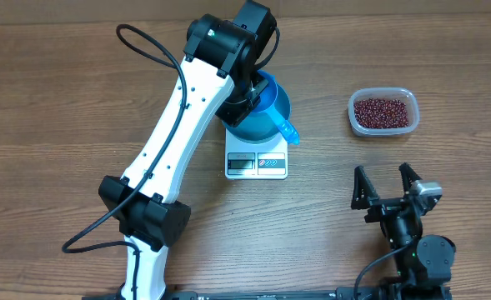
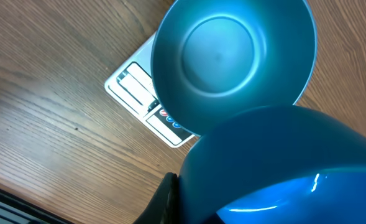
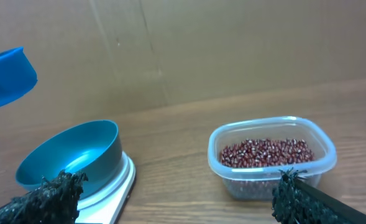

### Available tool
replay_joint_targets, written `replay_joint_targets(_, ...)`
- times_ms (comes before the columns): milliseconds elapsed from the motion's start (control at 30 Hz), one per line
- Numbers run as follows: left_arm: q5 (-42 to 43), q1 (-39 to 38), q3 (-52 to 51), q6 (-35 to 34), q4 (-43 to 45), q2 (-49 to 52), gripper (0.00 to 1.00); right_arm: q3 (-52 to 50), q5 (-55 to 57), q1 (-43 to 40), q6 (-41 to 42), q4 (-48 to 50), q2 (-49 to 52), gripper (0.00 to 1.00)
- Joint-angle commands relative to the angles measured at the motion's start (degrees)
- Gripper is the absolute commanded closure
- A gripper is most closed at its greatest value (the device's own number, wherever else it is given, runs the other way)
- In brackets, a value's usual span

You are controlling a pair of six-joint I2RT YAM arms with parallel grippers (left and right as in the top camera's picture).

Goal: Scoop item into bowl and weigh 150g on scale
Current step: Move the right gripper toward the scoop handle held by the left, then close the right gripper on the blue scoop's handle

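Left gripper (image 1: 252, 97) clenched on scoop (image 3: 9, 78), held aloft. Bowl (image 2: 226, 56) directly beneath: empty, glossy blue, seated on scale (image 1: 257, 163), display edge uncovered. Right gripper (image 1: 382, 173) released, bare table around. Beans (image 1: 383, 112) ahead in tub (image 1: 353, 110), dark red heap.

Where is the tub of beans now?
In the overhead view, the clear tub of beans stands on the right side of the table, to the right of the scale and beyond the open right gripper.
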Motion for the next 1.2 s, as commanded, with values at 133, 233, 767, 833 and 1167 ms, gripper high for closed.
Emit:
replay_joint_targets(133, 0.28, -0.13, 0.85, -5.49, -0.15, -2.25, 0.96, 16.31, 3.67, -0.17, 1.42, -8.24, 7.8, 0.0)
replay_joint_targets(233, 0.7, -0.13, 0.85, -6.21, -0.15, -2.25, 0.96, 22.71, 2.71, -0.15, 1.44, -11.06, 14.84, 0.0)
replay_joint_targets(767, 0.66, -0.13, 0.85, -6.91, -0.13, -2.25, 0.92, 47.12, -35.89, -0.15, 3.61, -18.73, 59.21, 0.0)
replay_joint_targets(833, 0.66, -0.13, 0.85, -7.23, -0.11, -2.25, 0.91, 47.12, -42.21, -0.15, 5.31, -15.13, 62.05, 0.0)
replay_joint_targets(1167, 0.44, -0.13, 0.85, -9.62, -0.13, -2.25, 0.92, 47.12, -58.31, -0.15, 20.26, 1.18, 67.14, 0.0)
